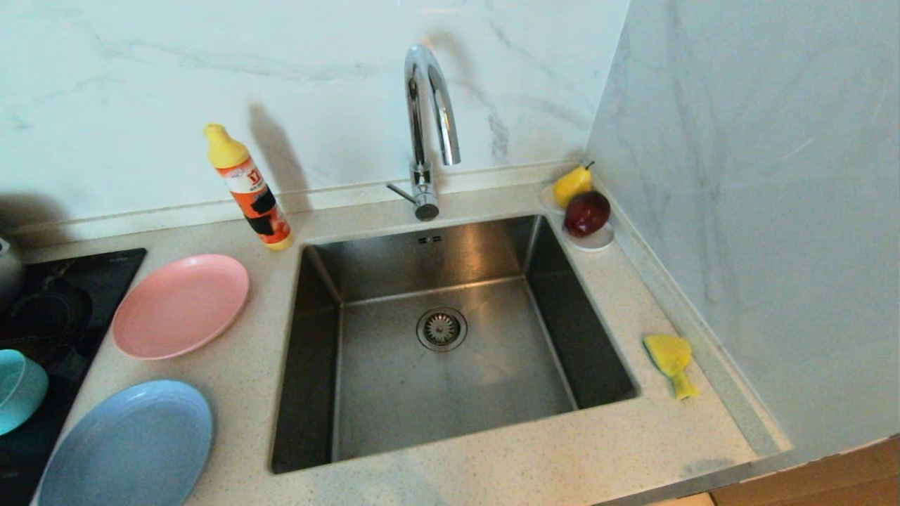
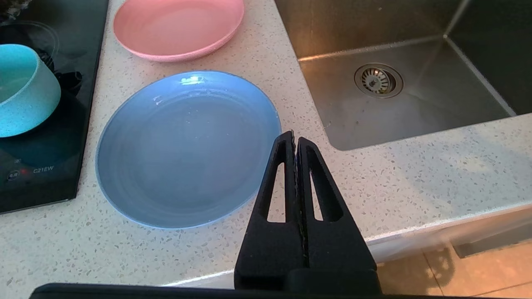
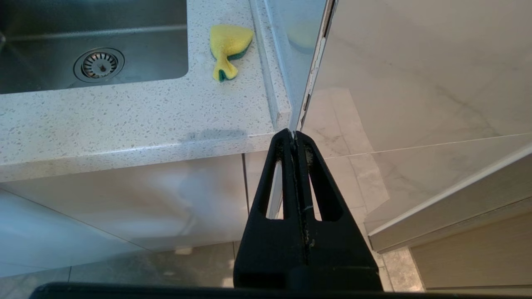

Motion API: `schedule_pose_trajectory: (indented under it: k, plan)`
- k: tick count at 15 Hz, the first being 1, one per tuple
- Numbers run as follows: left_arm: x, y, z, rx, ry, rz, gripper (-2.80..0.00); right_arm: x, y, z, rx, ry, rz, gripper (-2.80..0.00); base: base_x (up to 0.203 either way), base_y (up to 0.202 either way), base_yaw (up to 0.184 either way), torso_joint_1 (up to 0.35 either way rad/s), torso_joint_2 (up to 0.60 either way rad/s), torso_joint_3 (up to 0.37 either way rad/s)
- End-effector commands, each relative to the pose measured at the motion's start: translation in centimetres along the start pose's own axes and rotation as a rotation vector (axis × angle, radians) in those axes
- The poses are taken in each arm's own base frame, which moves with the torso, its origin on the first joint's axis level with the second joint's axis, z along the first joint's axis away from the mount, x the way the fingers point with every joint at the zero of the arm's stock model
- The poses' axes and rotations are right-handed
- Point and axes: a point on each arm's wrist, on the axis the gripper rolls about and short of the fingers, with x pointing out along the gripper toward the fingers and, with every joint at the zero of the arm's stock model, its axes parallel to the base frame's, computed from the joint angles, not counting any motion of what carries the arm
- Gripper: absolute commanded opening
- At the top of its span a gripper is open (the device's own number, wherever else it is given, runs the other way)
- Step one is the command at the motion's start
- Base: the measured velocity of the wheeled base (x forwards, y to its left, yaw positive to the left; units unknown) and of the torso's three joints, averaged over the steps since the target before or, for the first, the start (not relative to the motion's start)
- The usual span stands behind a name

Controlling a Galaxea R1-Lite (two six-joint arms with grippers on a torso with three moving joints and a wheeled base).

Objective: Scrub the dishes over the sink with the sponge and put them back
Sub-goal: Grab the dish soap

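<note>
A pink plate and a light blue plate lie on the speckled counter left of the dark sink. The teal bowl stands on the black hob. The yellow sponge, crumpled, lies on the counter right of the sink. My left gripper hangs shut and empty above the counter's front edge beside the blue plate. My right gripper is shut and empty, off the counter's front right corner. Neither arm shows in the head view.
A chrome gooseneck tap rises behind the sink. An orange detergent bottle stands at the back left. A yellow pear and a red apple sit on a white saucer in the back right corner. Marble walls close the back and right.
</note>
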Motion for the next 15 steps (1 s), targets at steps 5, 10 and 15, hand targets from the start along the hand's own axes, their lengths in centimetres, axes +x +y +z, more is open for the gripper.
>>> schedule_pose_trajectory:
  k: [5, 10, 15]
  plan:
    - [0.12, -0.03, -0.46, 0.000, 0.016, 0.000, -2.80, 0.00, 0.00, -0.02, 0.000, 0.000, 0.000, -2.80, 0.000, 0.000, 0.000, 0.000, 0.00, 0.000]
    - [0.12, -0.01, -0.46, -0.002, 0.017, 0.006, -2.80, 0.00, 0.00, -0.02, 0.000, 0.000, 0.000, -2.80, 0.000, 0.000, 0.000, 0.000, 0.00, 0.000]
    - [0.11, 0.03, -0.42, -0.020, 0.016, 0.027, -2.80, 0.00, 0.00, -0.02, 0.000, 0.000, 0.000, -2.80, 0.000, 0.000, 0.000, 0.000, 0.00, 0.000]
